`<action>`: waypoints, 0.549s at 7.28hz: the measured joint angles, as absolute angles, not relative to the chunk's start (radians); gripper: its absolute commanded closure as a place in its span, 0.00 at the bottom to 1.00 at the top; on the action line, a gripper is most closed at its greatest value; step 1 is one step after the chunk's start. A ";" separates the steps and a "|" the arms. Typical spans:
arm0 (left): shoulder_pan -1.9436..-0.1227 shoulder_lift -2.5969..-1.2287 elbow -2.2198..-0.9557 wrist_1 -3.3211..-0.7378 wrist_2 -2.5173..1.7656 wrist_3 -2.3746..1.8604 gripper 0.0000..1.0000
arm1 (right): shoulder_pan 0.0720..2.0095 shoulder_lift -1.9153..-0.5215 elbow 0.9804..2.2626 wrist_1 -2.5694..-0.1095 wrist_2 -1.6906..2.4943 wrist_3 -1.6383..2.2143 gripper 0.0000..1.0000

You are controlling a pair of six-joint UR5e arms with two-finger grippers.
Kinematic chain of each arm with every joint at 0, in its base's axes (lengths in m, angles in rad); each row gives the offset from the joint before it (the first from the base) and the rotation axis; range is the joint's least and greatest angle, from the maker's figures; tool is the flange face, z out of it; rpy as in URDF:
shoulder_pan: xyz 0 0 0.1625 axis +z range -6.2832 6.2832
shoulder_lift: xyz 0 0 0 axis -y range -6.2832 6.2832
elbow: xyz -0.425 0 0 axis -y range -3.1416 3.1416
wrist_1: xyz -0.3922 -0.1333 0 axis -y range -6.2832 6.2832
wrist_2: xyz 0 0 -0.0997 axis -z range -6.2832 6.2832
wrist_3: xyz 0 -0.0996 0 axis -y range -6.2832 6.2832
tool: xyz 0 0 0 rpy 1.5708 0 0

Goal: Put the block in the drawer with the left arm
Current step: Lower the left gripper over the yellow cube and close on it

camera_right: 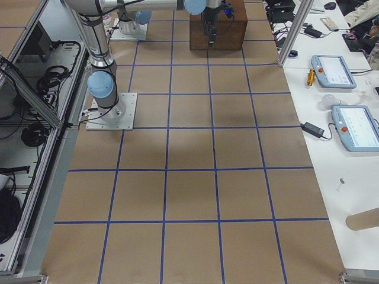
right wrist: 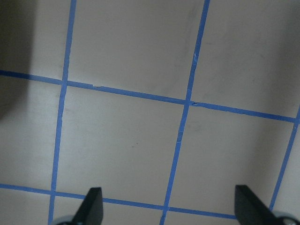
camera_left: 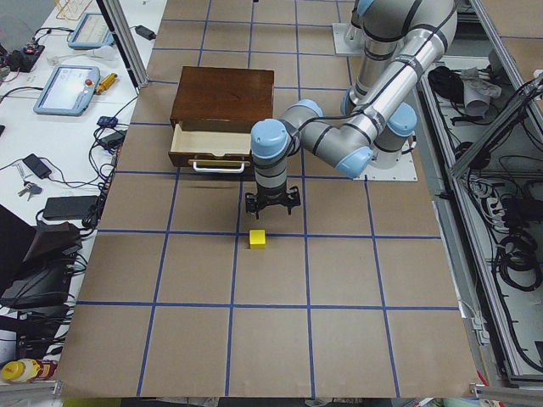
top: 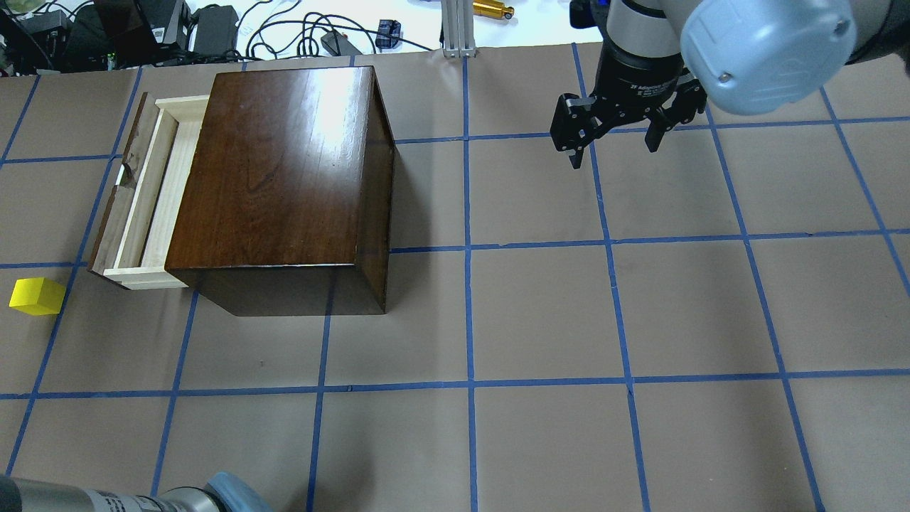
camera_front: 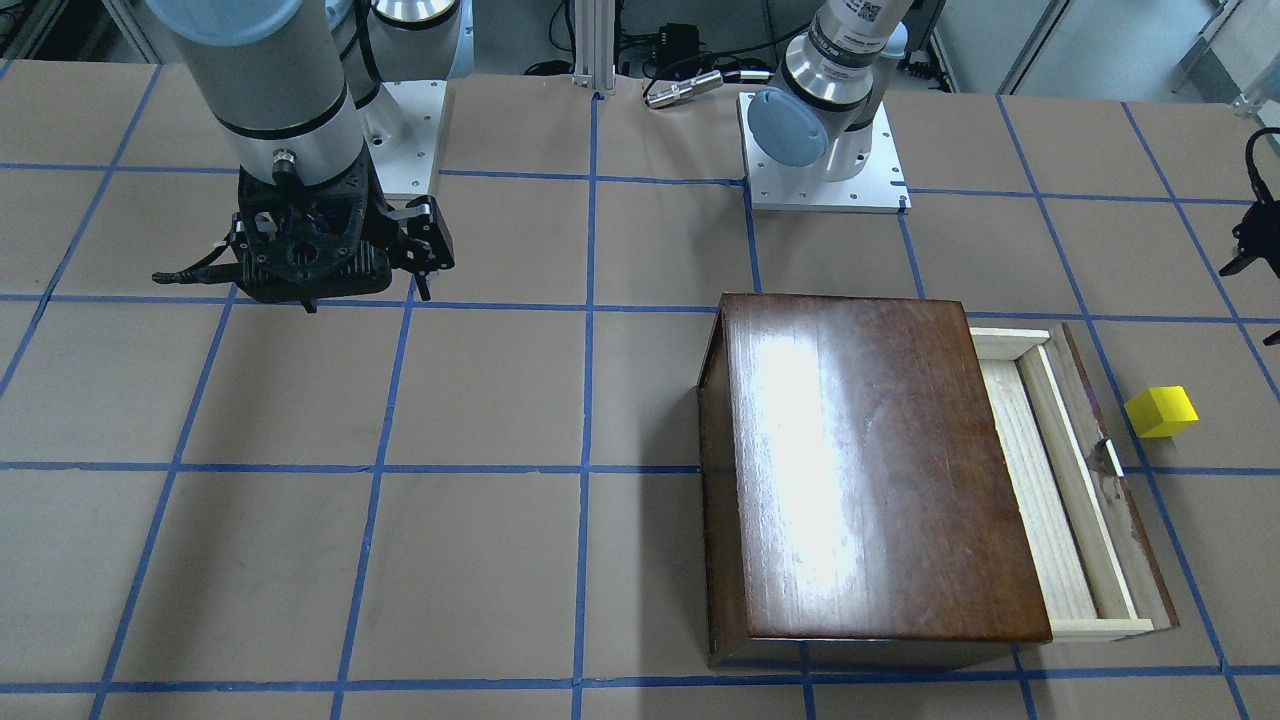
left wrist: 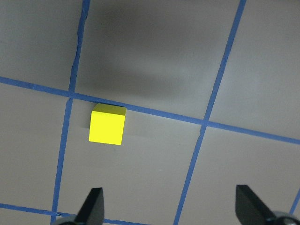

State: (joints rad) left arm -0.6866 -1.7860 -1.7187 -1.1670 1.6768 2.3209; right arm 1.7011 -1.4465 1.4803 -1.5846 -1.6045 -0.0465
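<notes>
The yellow block (camera_front: 1161, 411) lies on the table just outside the drawer front; it also shows in the overhead view (top: 37, 296) and the left wrist view (left wrist: 108, 124). The drawer (camera_front: 1050, 480) stands pulled out of the dark-brown box (camera_front: 860, 470), and what shows of its pale-wood inside is bare. My left gripper (left wrist: 171, 208) is open and empty; it hovers above the table beside the block, which lies ahead and left of the fingers, not between them. My right gripper (top: 614, 151) is open and empty, far from the box.
The brown table top carries a blue tape grid (top: 469, 249). The left arm's base plate (camera_front: 825, 150) is bolted behind the box. Cables and gear lie past the table's far edge (top: 213, 35). Teach pendants (camera_right: 334, 71) lie on a side bench.
</notes>
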 measured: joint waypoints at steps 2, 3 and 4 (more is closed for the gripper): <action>-0.686 -1.859 -1.720 -1.118 1.663 2.359 0.00 | 1.701 -1.447 1.480 -1.585 -1.605 -0.047 0.00; -0.686 -1.892 -1.721 -1.096 1.648 2.379 0.00 | 1.701 -1.447 1.480 -1.585 -1.605 -0.047 0.00; -0.686 -1.924 -1.721 -1.073 1.628 2.399 0.00 | 1.701 -1.447 1.480 -1.585 -1.605 -0.047 0.00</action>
State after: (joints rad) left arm -0.6857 -1.9236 -1.7207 -1.0727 1.6275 2.3987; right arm 1.7011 -1.4465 1.4798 -1.5846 -1.6045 -0.0474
